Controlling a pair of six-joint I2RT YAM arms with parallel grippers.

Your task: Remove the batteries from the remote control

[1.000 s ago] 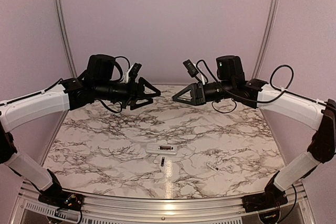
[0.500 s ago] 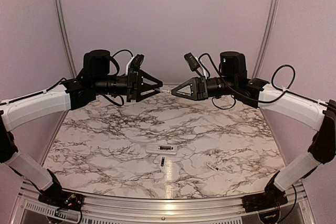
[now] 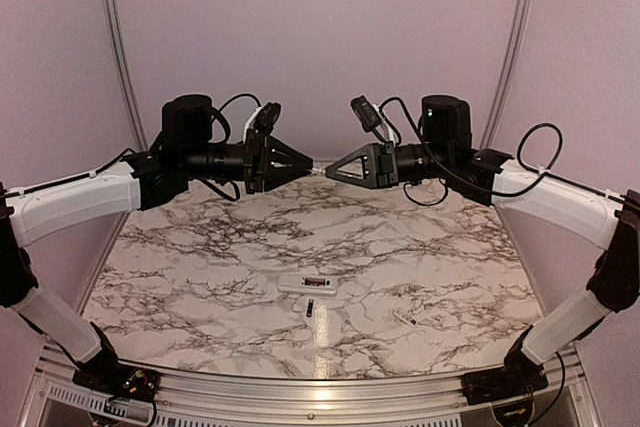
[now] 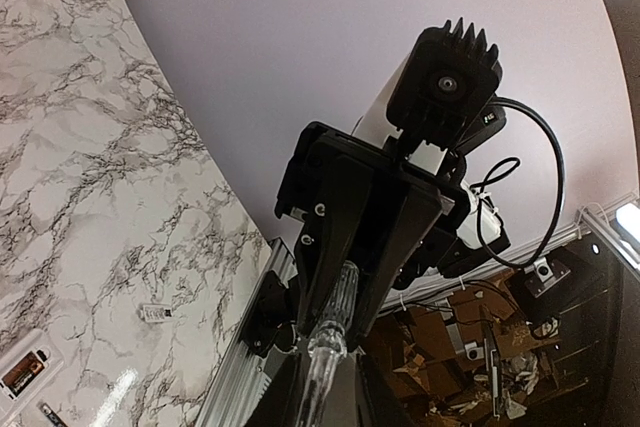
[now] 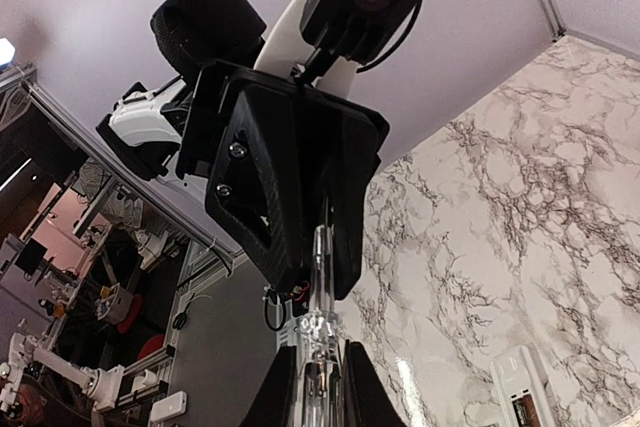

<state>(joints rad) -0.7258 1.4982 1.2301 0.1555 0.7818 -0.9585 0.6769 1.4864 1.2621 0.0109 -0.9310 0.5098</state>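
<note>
Left claw (image 3: 307,166) and right claw (image 3: 328,172) tip to tip above the desk (image 3: 200,247), right closed on one clear rod (image 3: 318,169), left still closing on it, remote control (image 3: 313,284) lying below.

Bench top (image 3: 200,247): marble-patterned, smooth, glossy; glare seen at front edge. Front-edge rail (image 3: 250,394): bare brushed metal. Remote control (image 3: 309,284): smooth white plastic. Left gripper (image 3: 306,164) and right gripper (image 3: 332,172): matt black plastic, small metal screw heads noted. Clear rod (image 4: 318,367), clamped by right gripper: transparent, glassy, ribbed. Walls (image 3: 320,37): matt lilac.
</note>
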